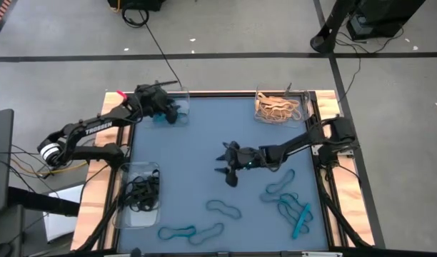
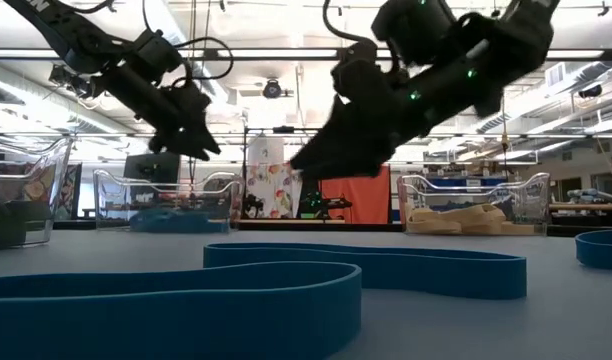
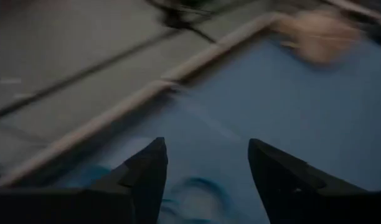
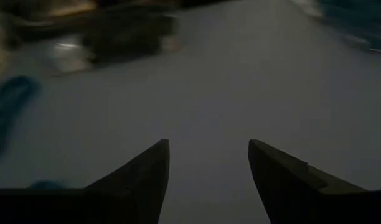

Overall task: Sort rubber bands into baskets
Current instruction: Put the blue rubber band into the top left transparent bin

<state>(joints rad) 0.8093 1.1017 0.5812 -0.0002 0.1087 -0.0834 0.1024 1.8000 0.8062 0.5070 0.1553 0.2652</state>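
Three clear baskets stand on the blue table: one at the far left point(image 1: 177, 95) with teal bands, one at the far right point(image 1: 279, 107) with tan bands, one at the near left point(image 1: 136, 196) with black bands. Several teal-blue rubber bands point(image 1: 290, 203) lie loose on the table's near and right part. My left gripper point(image 1: 177, 114) is open over the far-left basket; a teal band point(image 3: 197, 193) shows below its fingers. My right gripper point(image 1: 229, 171) is open and empty above the table's middle.
The table has a wooden rim point(image 1: 97, 171). Cables run along both sides and across the floor behind. Bare blue surface lies in the table's middle and far middle, between the far baskets.
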